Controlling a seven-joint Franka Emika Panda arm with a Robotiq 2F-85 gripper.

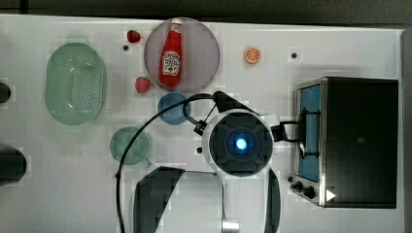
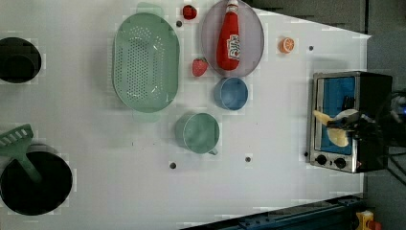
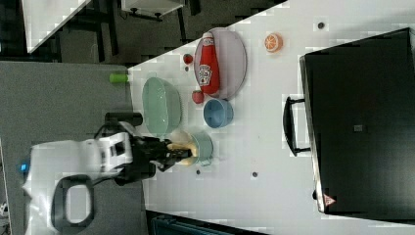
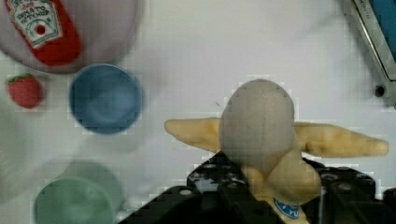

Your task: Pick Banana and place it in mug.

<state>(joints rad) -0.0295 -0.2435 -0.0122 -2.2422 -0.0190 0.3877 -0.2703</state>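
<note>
The black gripper (image 4: 275,186) holds the pale yellow peeled toy banana (image 4: 280,144) high, so its spread peels are well clear of the round mint-green mug (image 1: 130,144), at nine o'clock in the top view.

A white robot arm reaches in from the right view's left, its black pincer (image 3: 177,152) closed around a pale yellow banana (image 3: 182,145) held above the table (image 3: 264,147), well clear of a mint-green mug (image 3: 203,148). Nearby stand a blue cup (image 3: 218,113), a green colander (image 3: 161,106) and a ketchup bottle (image 3: 208,64) on a plate (image 3: 235,61). A black oven (image 3: 359,122) sits at the table's right end.
</note>
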